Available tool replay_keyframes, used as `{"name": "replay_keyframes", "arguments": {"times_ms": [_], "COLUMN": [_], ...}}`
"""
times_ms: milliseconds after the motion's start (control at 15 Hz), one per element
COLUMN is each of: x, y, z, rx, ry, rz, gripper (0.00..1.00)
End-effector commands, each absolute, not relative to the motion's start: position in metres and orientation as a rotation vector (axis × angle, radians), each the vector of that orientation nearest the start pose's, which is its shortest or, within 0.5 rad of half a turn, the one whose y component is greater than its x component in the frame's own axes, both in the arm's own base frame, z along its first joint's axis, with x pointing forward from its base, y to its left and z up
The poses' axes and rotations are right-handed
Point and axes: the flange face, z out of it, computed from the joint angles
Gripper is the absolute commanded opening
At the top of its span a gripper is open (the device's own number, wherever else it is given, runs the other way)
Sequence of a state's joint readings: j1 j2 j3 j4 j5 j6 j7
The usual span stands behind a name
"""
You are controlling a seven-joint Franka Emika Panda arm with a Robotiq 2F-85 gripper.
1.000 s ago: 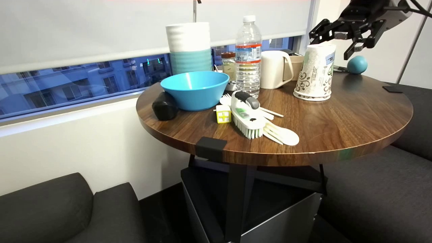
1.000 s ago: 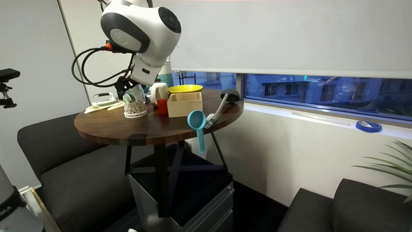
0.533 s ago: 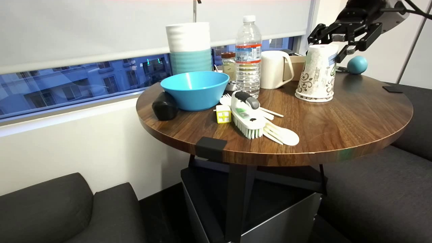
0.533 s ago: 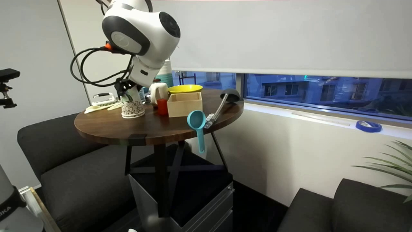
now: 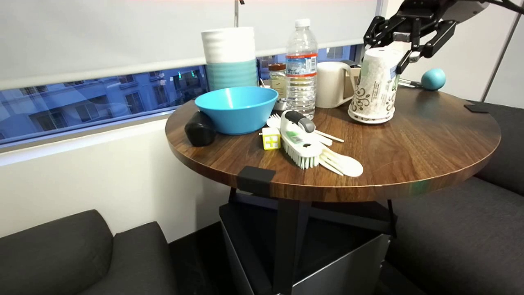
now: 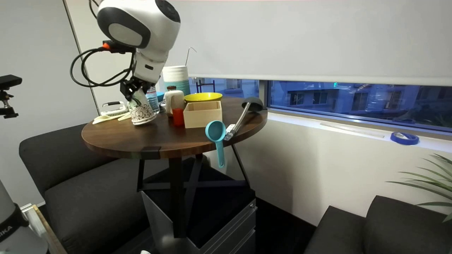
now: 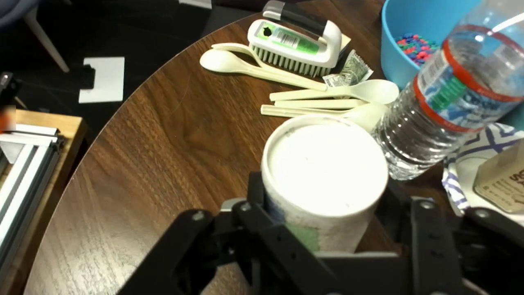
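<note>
A white paper cup (image 5: 374,88) with brown swirls stands upside down, its wide rim toward the table. My gripper (image 5: 385,59) has come down over its narrow end and is shut on it, one finger on each side. In the wrist view the cup's pale round base (image 7: 325,168) fills the space between the dark fingers (image 7: 257,188). The cup (image 6: 142,109) leans in an exterior view, and I cannot tell whether its rim touches the table. Close beside it in the wrist view is a water bottle (image 7: 442,94).
On the round wooden table (image 5: 434,143) are a cream mug (image 5: 329,84), a blue bowl (image 5: 237,110), a scrub brush (image 5: 301,139) and pale plastic cutlery (image 5: 346,164). A wooden box (image 6: 203,114), a red cup (image 6: 178,117) and a yellow bowl (image 6: 203,97) stand farther along. A blue scoop (image 5: 433,78) lies behind.
The fingers have closed in on the cup from a wider stance. Cup and gripper have since shifted together, toward the mug in an exterior view, and the cup has gone from upright to tilted.
</note>
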State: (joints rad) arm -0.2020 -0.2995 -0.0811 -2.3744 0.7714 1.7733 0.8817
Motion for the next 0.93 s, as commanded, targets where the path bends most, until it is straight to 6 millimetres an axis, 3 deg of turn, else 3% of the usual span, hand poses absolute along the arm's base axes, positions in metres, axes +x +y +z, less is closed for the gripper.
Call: {"name": "replay_keyframes", "arguments": {"times_ms": [0, 200, 400, 867], "x": [0.396, 0.378, 0.365, 0.355], "y": [-0.014, 0.02, 0.038, 0.036], "z": [0.459, 0.469, 0.475, 0.469], "rx": [-2.013, -2.153, -2.266, -2.423], "ry": [1.586, 1.544, 1.519, 1.578], "rz": [0.455, 0.293, 0.115, -0.328], "gripper": [0.41, 0.41, 0.41, 0.41]}}
